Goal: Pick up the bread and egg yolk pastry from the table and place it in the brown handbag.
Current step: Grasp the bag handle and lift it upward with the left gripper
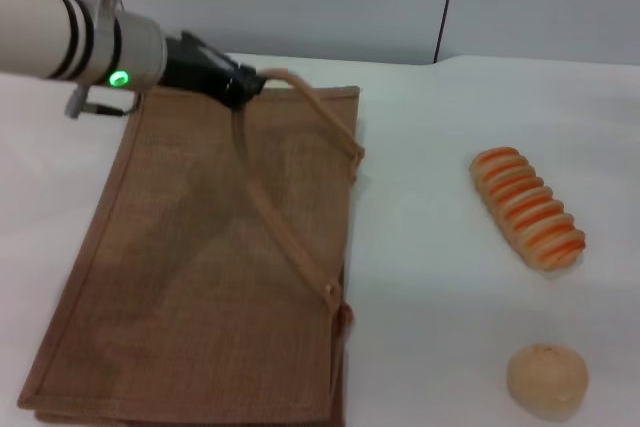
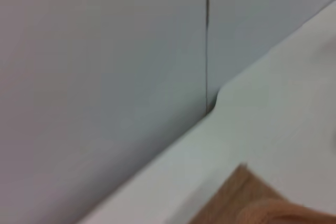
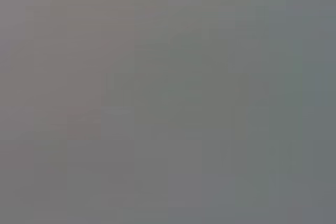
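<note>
The brown handbag (image 1: pixel 200 277) lies flat on the white bench (image 1: pixel 450 277), and nothing shows inside it from the head view (its mouth, along the edge toward the bread, looks nearly closed). One bag, one loaf, one round bun: that is the count on the bench.

The left gripper (image 1: pixel 245 82) is at the far edge of the handbag, at its top hem, and its dark fingers are pinching one of the tan loop handles (image 1: pixel 270 207), which arcs up off the weave from there. The second handle (image 1: pixel 335 127) runs beside it toward the bag's mouth side.

The bread (image 1: pixel 527 207) sits well apart from the handbag, out past its mouth side: a long pale-tan loaf with raised crosswise ridges and orange stripes. The egg yolk pastry (image 1: pixel 546 379) rests nearer the robot than the bread, also well clear of the handbag, a smooth pale beige dome.

The left wrist view catches only a corner of the handbag (image 2: pixel 247 198) against the bench and a grey wall. The right wrist view is a featureless grey, and the right arm is not seen anywhere.
</note>
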Controlling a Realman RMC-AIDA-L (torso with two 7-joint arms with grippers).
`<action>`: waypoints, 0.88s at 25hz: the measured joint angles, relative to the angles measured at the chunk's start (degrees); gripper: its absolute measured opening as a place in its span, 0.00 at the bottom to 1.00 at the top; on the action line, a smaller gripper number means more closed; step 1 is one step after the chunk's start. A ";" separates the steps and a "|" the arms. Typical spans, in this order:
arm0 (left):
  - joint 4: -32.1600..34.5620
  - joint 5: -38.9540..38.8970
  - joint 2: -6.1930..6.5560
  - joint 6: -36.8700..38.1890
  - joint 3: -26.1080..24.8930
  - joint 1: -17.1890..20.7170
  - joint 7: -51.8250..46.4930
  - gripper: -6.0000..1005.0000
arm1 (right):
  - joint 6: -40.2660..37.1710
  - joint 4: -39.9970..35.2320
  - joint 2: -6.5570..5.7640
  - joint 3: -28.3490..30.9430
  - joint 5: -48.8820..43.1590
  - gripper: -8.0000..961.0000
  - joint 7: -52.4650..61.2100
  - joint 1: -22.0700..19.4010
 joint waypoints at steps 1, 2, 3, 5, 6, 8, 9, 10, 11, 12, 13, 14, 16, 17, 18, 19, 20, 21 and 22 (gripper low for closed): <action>2.40 0.00 0.00 -0.76 -0.01 0.39 -0.38 0.12 | -0.09 -0.01 0.02 -0.04 -0.02 0.80 -0.47 0.00; 4.36 0.00 0.00 -1.58 -0.02 0.75 -0.77 0.12 | -0.14 0.00 0.07 -0.05 -0.02 0.80 -1.12 -0.01; 6.20 0.00 0.00 -2.27 -0.06 1.06 -1.12 0.12 | -0.16 0.08 0.10 -0.05 -0.02 0.80 -2.01 -0.03; 9.37 0.00 0.05 -3.52 -0.46 1.55 -1.96 0.12 | -0.21 0.37 0.16 -0.07 -0.02 0.80 -4.00 -0.09; 11.09 0.00 0.05 -4.36 -0.96 1.70 -2.40 0.12 | -0.22 0.41 0.16 -0.07 -0.02 0.80 -4.18 -0.14; 14.16 0.01 0.03 -6.19 -2.12 1.78 -2.96 0.12 | -0.22 0.47 0.16 -0.07 -0.02 0.80 -4.19 -0.18; 15.18 0.01 0.02 -6.84 -2.48 1.77 -3.17 0.12 | -0.22 0.50 0.18 -0.07 -0.03 0.80 -4.19 -0.21; 16.81 0.01 0.01 -8.02 -2.98 1.78 -3.59 0.12 | -0.22 0.53 0.20 -0.09 -0.05 0.80 -4.19 -0.22; 18.54 0.01 0.00 -9.08 -3.37 1.78 -4.04 0.12 | -0.22 0.54 0.22 -0.13 -0.07 0.80 -4.19 -0.22; 19.49 0.01 -0.01 -9.59 -3.49 1.79 -4.30 0.12 | -0.22 0.55 0.24 -0.17 -0.09 0.80 -4.19 -0.23; 21.17 0.01 -0.04 -10.44 -3.68 1.79 -4.78 0.12 | -0.22 0.56 0.25 -0.21 -0.09 0.80 -4.19 -0.23; 22.85 0.01 -0.07 -11.21 -3.72 1.79 -5.34 0.12 | -0.21 0.56 0.25 -0.25 -0.10 0.80 -4.19 -0.24; 25.40 0.01 -0.09 -12.49 -3.81 1.73 -6.38 0.12 | -0.08 0.57 0.23 -0.25 -0.10 0.80 -4.19 -0.25; 26.37 0.00 -0.09 -13.13 -3.91 1.64 -6.80 0.12 | -0.01 0.58 0.21 -0.25 -0.10 0.80 -4.19 -0.26; 27.47 -0.12 -0.09 -13.83 -4.03 1.54 -7.23 0.12 | 0.05 0.58 0.20 -0.25 -0.18 0.80 -4.19 -0.26; 28.48 -0.33 -0.09 -14.52 -4.16 1.46 -7.55 0.12 | 0.07 0.58 0.20 -0.25 -0.36 0.80 -4.19 -0.27; 29.43 -0.66 -0.09 -15.11 -4.27 1.41 -7.70 0.12 | 0.08 0.58 0.20 -0.25 -0.55 0.80 -4.19 -0.27; 30.10 -0.93 -0.09 -15.53 -4.35 1.40 -7.77 0.12 | 0.10 0.58 0.19 -0.26 -0.72 0.80 -4.20 -0.27; 31.05 -1.28 -0.09 -16.01 -4.46 1.40 -7.80 0.12 | 0.11 0.58 0.18 -0.60 -0.83 0.80 -4.20 -0.28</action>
